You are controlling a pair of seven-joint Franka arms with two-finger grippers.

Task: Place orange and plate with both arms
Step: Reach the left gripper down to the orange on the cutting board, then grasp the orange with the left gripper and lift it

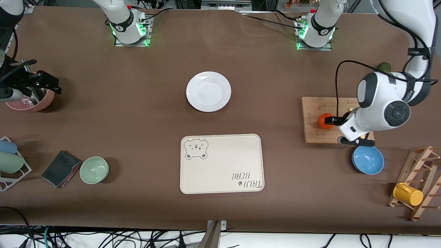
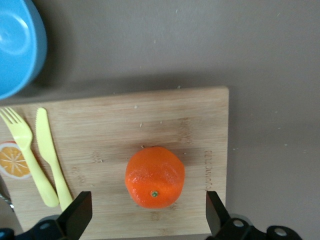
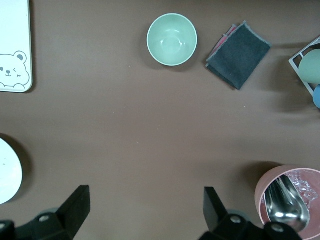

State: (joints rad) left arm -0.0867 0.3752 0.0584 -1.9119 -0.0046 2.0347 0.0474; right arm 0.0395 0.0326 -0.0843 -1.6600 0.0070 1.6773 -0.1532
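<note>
- The orange point(image 2: 154, 177) sits on a wooden cutting board point(image 2: 125, 130), near one short edge.
- The left gripper point(image 2: 147, 212) has its two dark fingers point(image 2: 79, 212) spread wide, one on each side of the orange, not touching it.
- A pale yellow plastic fork point(image 2: 25, 155) and knife point(image 2: 50, 155) lie side by side on the board.
- An orange-slice picture point(image 2: 12, 160) shows by the fork.
- A blue bowl point(image 2: 17, 45) rests on the brown table point(image 2: 200, 45), just off the board.

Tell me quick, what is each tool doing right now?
Left tool: open, over the orange on the cutting board, holding nothing.
Right tool: open, holding nothing, waiting by the pink cup.
</note>
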